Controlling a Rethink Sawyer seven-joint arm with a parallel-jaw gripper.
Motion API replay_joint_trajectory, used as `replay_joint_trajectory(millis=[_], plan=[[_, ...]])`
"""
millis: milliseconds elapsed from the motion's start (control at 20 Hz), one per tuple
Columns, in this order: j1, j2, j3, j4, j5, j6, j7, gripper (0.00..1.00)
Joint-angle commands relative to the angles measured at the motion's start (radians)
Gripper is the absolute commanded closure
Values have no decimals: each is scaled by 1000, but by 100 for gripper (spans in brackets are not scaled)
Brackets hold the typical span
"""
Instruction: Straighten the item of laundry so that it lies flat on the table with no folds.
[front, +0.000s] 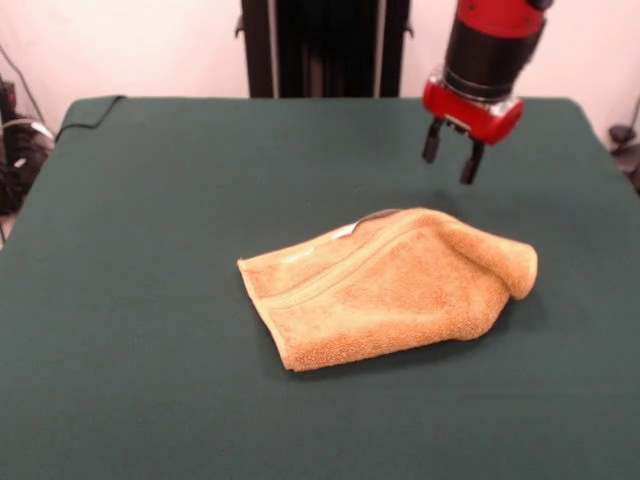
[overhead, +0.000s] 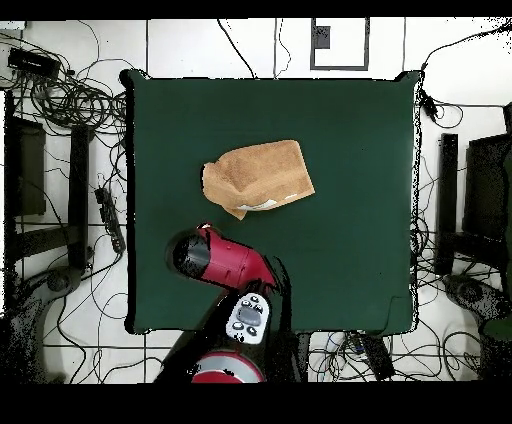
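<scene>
The orange-tan towel (front: 390, 290) lies folded over itself near the middle of the dark green table (front: 150, 200), with a rolled hump at its right end and a flat woven band (front: 330, 275) running along it. A bit of pale underside shows at its far edge. My gripper (front: 452, 158) hangs above the table just behind the towel's right end, open and empty, apart from the cloth. In the overhead view the towel (overhead: 258, 175) lies crumpled on the table (overhead: 350, 150), and the red arm (overhead: 215, 258) covers the gripper beside the towel's lower left corner.
The robot's black pedestal (front: 325, 45) stands at the table's far side. Several cables (overhead: 70, 95) and black stands (overhead: 445, 200) lie on the floor around the table. Green cloth spreads wide on every side of the towel.
</scene>
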Motion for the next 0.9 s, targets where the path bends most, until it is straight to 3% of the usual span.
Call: replay_joint_trajectory(millis=[50, 300, 550, 900], plan=[[29, 40, -4, -2, 118, 91, 319, 0], [26, 66, -7, -44, 77, 14, 311, 0], [-22, 96, 47, -84, 18, 41, 209, 0], [-37, 138, 93, -145, 42, -1, 225, 0]])
